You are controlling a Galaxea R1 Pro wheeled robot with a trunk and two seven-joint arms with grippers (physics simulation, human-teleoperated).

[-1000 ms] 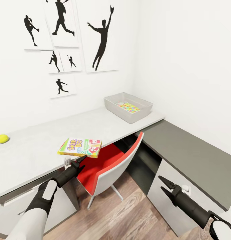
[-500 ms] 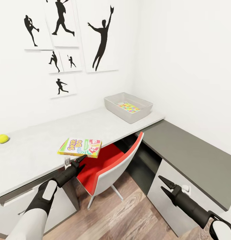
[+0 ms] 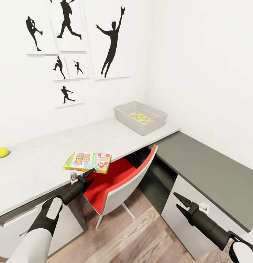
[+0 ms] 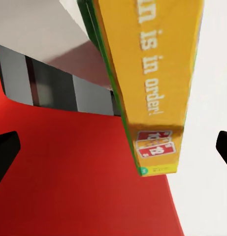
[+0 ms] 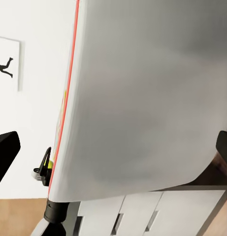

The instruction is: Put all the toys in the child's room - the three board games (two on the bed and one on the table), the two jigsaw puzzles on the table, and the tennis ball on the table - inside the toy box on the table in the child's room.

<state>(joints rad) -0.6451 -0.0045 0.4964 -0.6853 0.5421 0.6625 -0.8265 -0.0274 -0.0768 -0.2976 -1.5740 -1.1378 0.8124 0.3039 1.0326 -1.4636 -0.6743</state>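
Note:
The green-yellow-red "SKIP-BO" board game point(image 3: 87, 162) lies at the front edge of the pale table point(image 3: 38, 164), one corner jutting out over the chair. My left gripper point(image 3: 88, 174) sits just below and in front of it, open; in the left wrist view the box's yellow side point(image 4: 152, 88) stands ahead between the wide-apart fingertips point(image 4: 5, 152). The grey toy box point(image 3: 155, 122) stands at the table's far right end with a jigsaw puzzle point(image 3: 140, 117) inside. The tennis ball point(image 3: 1, 152) rests at the table's far left. My right gripper point(image 3: 179, 204) hangs open low on the right.
A chair with a red seat point(image 3: 115, 179) and grey back point(image 5: 143, 98) is tucked under the table between my arms. A dark grey desk point(image 3: 207, 164) with white drawers runs along the right wall. Black silhouette pictures point(image 3: 112, 40) hang above the table.

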